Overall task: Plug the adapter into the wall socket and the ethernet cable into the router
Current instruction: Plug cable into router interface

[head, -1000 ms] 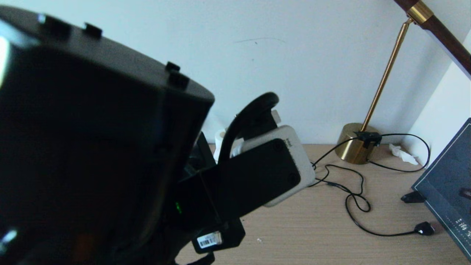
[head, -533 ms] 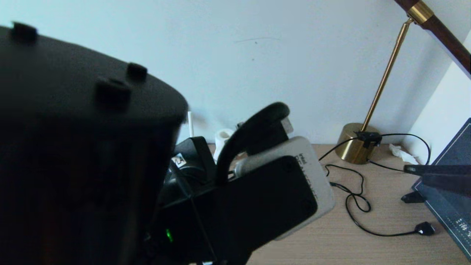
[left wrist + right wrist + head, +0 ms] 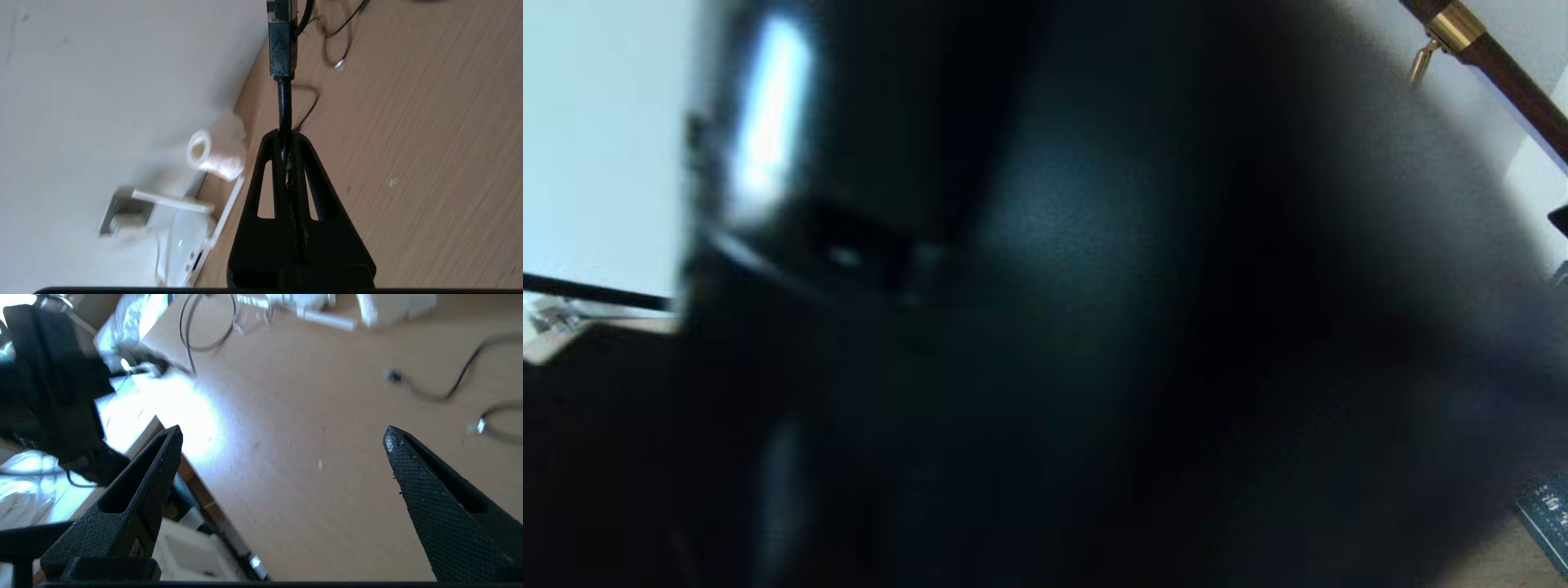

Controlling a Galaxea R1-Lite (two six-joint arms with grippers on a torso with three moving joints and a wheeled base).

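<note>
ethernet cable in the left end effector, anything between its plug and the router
A toilet-paper roll, in the view. The left end effector is shut on the ethernet cable, plug sticking out over bare desk. The router sits off to one side by the wall, with a toilet-paper roll beside it, between it and the plug in the view.

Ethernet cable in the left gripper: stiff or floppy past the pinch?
Probably semi-stiff: the ethernet cable runs straight out of the shut left gripper to its plug. Likely light, and the long unsupported rest should droop.
</note>
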